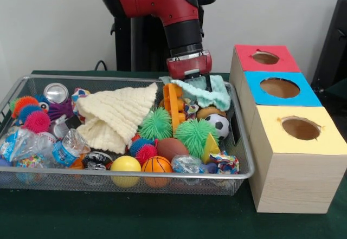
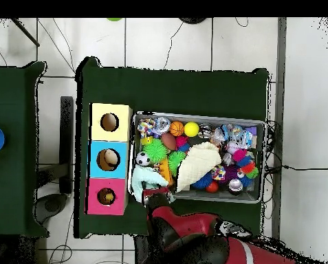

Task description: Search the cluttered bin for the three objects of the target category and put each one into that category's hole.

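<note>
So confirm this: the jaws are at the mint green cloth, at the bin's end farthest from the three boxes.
Wrong on the end. The front view shows the gripper at the mint green cloth, but at the bin's end nearest the boxes, not farthest.

The red and black arm (image 1: 162, 6) enters from the top centre of the front view and angles down to the right. Its black wrist section ends in a red block just above the frame's middle. The gripper (image 1: 191, 82) hangs below that block, pointing down at a tilt; its fingers are hidden, so their spacing cannot be judged. In the overhead view, the arm (image 2: 194, 237) fills the lower centre, and the gripper (image 2: 152, 196) sits left of centre.
</note>
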Robot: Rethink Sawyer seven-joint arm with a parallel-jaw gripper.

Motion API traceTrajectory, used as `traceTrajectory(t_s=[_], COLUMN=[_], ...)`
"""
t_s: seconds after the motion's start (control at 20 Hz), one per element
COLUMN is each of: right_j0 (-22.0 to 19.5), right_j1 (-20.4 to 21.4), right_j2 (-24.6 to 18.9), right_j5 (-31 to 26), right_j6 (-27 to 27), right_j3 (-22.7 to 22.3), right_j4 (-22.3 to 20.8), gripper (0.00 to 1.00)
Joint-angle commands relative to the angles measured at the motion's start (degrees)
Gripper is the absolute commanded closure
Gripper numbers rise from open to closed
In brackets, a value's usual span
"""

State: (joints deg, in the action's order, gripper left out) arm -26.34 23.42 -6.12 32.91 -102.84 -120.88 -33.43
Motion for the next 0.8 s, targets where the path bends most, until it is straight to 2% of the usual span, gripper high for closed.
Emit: traceTrajectory(t_s=[0.05,0.35,0.7,0.8], right_j0=[2.21,3.81,5.27,6.68], right_j1=[1.52,-1.52,-0.49,1.46], right_j2=[-3.92,-4.17,-3.22,-2.62], right_j5=[10.66,15.52,16.90,17.39], right_j6=[-7.71,-6.89,-6.62,-6.58], right_j3=[6.45,10.43,10.19,8.87], right_j4=[0.76,1.46,2.13,3.63], gripper=[0.00,0.00,0.00,0.00])
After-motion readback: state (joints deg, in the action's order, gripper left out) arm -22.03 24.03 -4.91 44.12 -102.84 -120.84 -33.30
